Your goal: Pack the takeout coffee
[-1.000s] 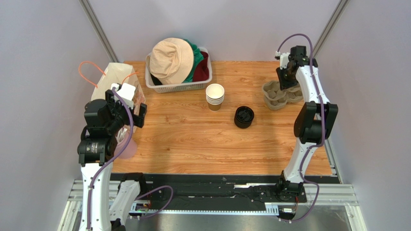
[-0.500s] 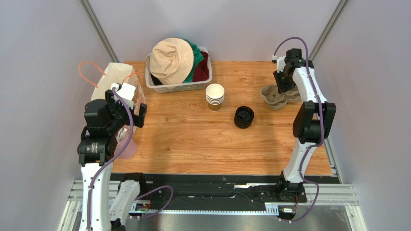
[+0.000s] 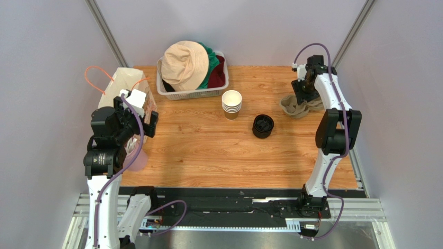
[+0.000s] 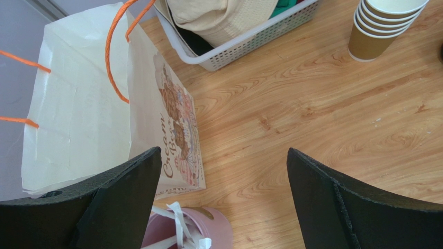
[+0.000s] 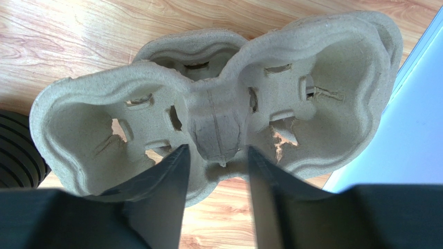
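A stack of kraft-brown paper cups point(image 3: 231, 104) with white rims stands mid-table, also in the left wrist view point(image 4: 383, 28). A stack of bare black lids point(image 3: 263, 126) sits to its right, seen at the edge of the right wrist view point(image 5: 15, 150). No cup with a lid on shows. My right gripper point(image 3: 302, 95) point(image 5: 217, 155) is opening at the centre ridge of a grey pulp cup carrier point(image 3: 296, 106) point(image 5: 218, 98), which is tilted. My left gripper point(image 3: 141, 129) point(image 4: 223, 171) is open and empty above the table's left edge.
A white paper bag point(image 3: 122, 85) point(image 4: 78, 114) with orange handles stands open at the far left. A pink cup of white straws point(image 3: 136, 161) point(image 4: 208, 228) is just under my left gripper. A white basket point(image 3: 193, 94) point(image 4: 249, 46) of hats sits at the back.
My right gripper has come down a little towards the table's front, and the carrier has shifted slightly left. The left arm has not moved.
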You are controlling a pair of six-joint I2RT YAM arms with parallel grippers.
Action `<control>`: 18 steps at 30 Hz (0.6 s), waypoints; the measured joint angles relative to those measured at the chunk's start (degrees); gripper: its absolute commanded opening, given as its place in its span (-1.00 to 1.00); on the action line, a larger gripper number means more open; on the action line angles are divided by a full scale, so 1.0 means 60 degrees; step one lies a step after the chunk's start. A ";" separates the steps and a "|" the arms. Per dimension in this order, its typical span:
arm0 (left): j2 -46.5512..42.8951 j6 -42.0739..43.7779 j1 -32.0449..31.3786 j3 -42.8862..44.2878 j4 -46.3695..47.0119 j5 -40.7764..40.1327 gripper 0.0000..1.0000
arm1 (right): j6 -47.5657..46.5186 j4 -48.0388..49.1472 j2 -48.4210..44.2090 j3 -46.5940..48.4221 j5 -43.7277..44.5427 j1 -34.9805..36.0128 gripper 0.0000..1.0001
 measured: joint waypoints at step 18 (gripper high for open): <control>0.0076 0.0000 0.0000 0.0000 0.0000 -0.0004 0.98 | 0.0000 0.0291 0.0138 -0.0080 0.0051 0.0000 0.25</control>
